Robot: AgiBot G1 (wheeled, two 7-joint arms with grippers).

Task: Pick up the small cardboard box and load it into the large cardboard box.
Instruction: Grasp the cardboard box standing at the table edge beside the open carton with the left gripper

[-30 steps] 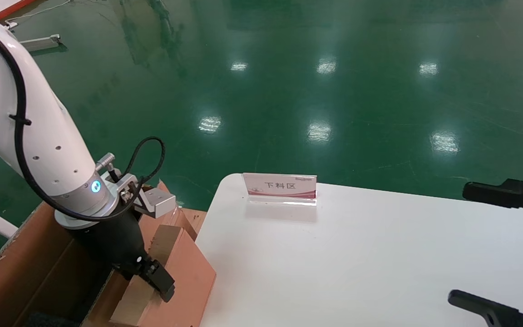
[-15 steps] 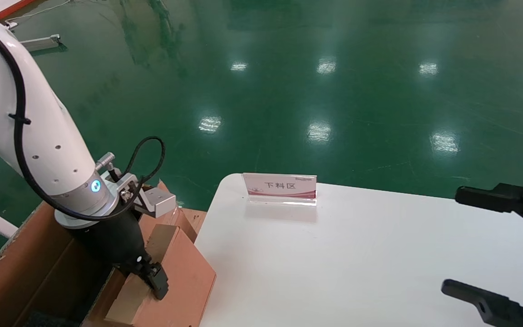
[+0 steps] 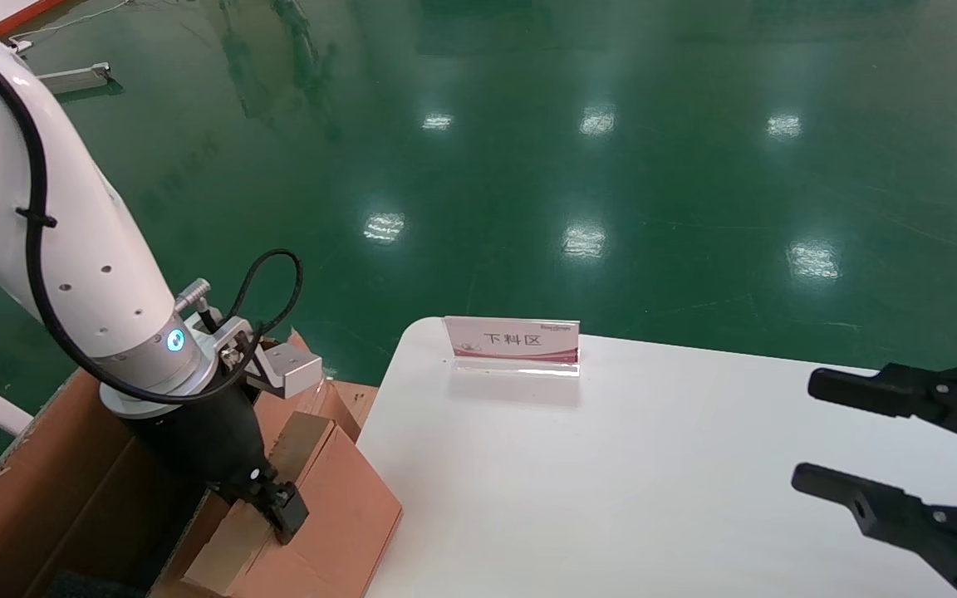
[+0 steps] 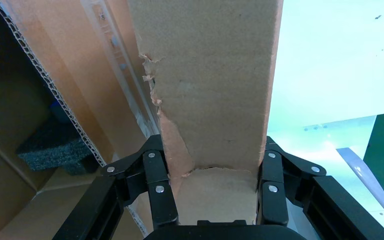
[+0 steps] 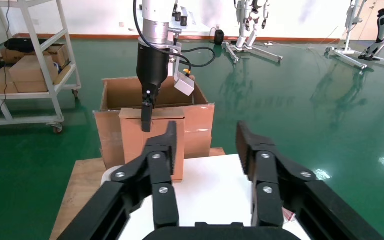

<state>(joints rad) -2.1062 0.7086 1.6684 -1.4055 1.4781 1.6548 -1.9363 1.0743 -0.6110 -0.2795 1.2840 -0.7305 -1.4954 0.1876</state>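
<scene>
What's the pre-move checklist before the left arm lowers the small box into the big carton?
1. left gripper shut on small cardboard box: ok.
2. Small box held off the white table: not yet, still standing at its left edge.
3. Large cardboard box open-topped: ok.
4. Floor space beside the black foam block: cannot tell.
5. right gripper open, parked over the table, apart from the cartons: ok.

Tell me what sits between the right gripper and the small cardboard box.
In the head view, only bare white table lies between the right gripper and the small cardboard box; the sign stands farther back.
</scene>
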